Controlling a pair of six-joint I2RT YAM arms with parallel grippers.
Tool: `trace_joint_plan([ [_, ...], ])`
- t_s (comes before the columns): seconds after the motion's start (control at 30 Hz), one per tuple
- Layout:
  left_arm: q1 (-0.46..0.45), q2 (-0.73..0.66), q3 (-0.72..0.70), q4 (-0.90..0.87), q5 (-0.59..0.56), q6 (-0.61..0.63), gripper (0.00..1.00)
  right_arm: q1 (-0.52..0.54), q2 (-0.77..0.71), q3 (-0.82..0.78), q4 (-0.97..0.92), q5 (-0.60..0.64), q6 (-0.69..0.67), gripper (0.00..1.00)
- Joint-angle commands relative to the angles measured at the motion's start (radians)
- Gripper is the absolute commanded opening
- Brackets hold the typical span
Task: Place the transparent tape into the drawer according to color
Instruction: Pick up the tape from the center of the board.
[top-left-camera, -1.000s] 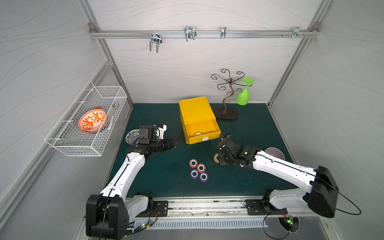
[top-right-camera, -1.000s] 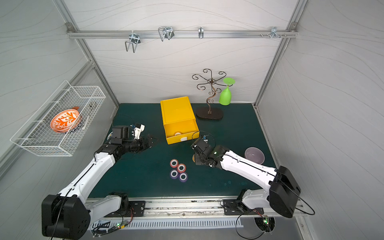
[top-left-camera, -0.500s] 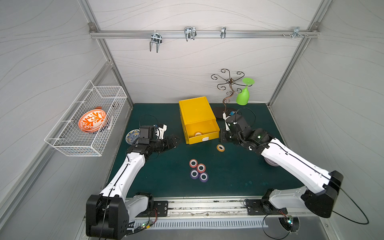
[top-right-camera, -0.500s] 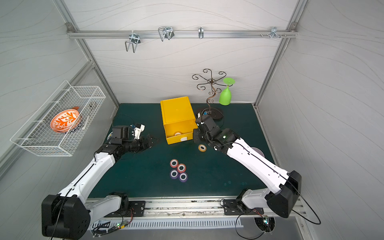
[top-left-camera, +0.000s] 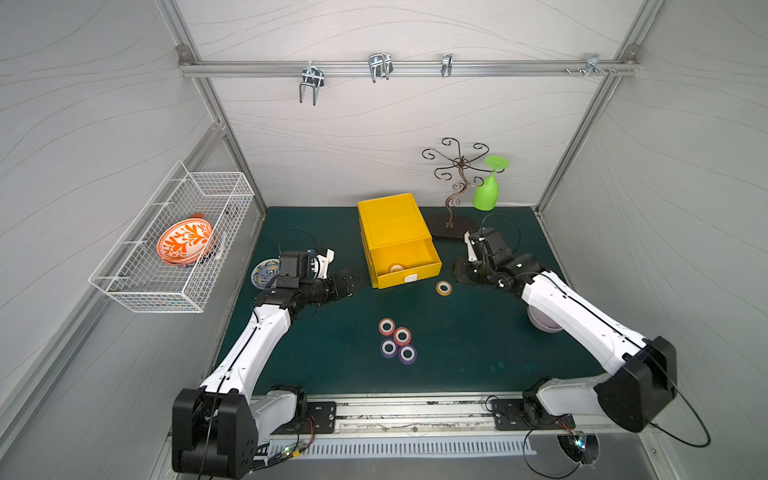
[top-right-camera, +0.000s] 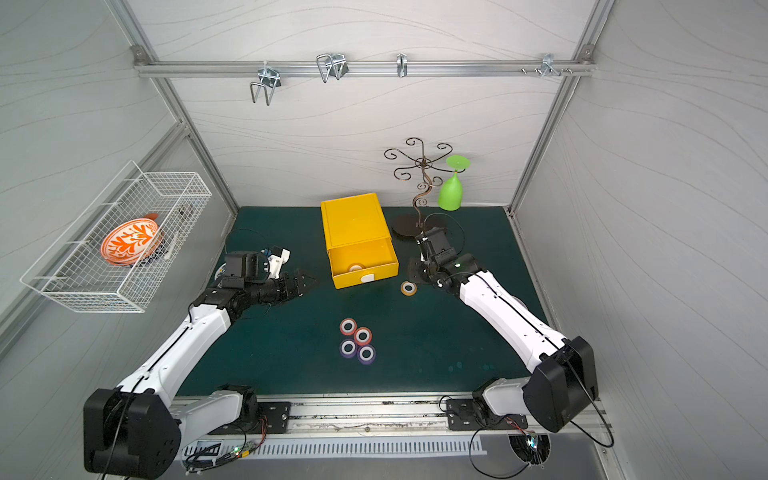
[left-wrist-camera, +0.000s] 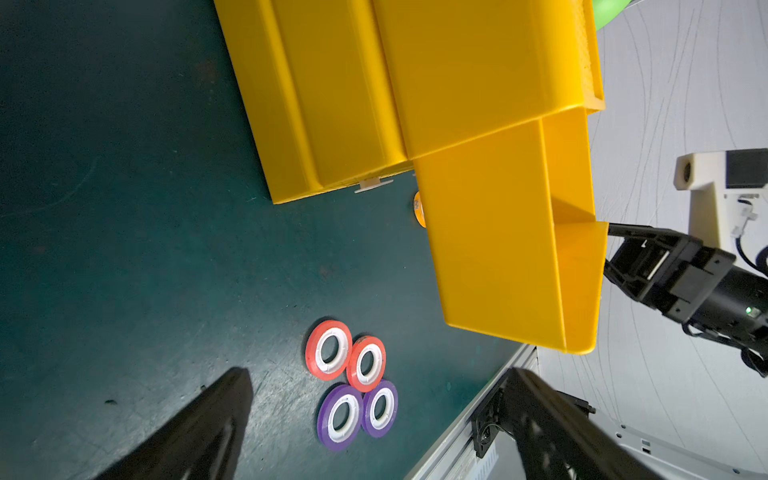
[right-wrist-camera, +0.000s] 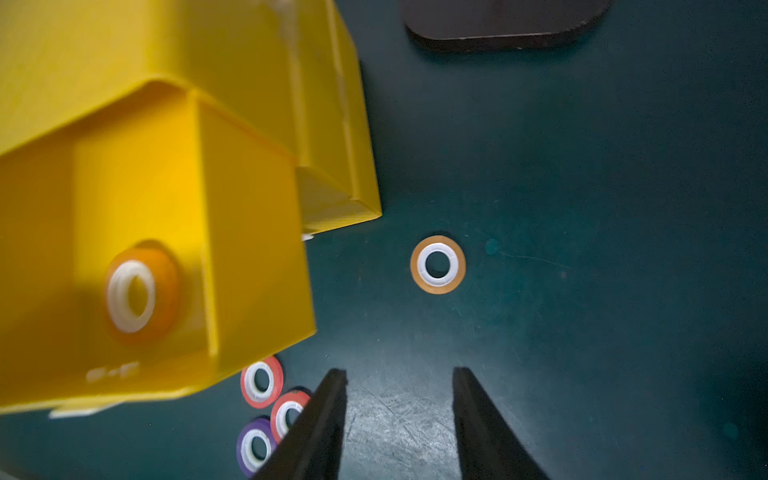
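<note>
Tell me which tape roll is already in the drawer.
The orange roll lying in the open drawer. Its orange twin, both reds and both purples lie outside on the mat.

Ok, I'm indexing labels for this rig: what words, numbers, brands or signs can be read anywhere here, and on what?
Nothing is legible in any view.
Pale marking on the yellow drawer: too blurred to read.
White tab on the drawer's front: no print visible.
Black-and-white label by the base rail: too small to read.
</note>
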Motion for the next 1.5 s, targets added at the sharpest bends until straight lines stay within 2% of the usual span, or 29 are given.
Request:
trace_joint_plan([
  [0.0, -0.002, 0.008, 0.022, 0.014, 0.012, 0.020, 0.99, -0.070, 0.031, 0.023, -0.011, -0.086, -0.028, 0.56],
  [0.13, -0.002, 0.016, 0.024, 0.008, 0.013, 0.023, 0.99, -0.133, 0.140, 0.066, -0.025, -0.121, -0.052, 0.63],
  [0.27, -0.002, 0.018, 0.023, 0.006, 0.013, 0.025, 0.99, -0.149, 0.263, 0.114, -0.012, -0.129, -0.077, 0.69],
  [0.57, -0.001, 0.024, 0.025, 0.006, 0.017, 0.026, 1.00, -0.129, 0.502, 0.207, -0.004, -0.076, -0.129, 0.70],
  [0.97, -0.003, 0.030, 0.029, 0.005, 0.018, 0.026, 0.99, -0.072, 0.643, 0.251, -0.010, -0.020, -0.173, 0.61],
  [1.47, -0.002, 0.034, 0.030, 0.003, 0.021, 0.028, 1.00, -0.056, 0.639, 0.194, -0.032, -0.007, -0.194, 0.45],
])
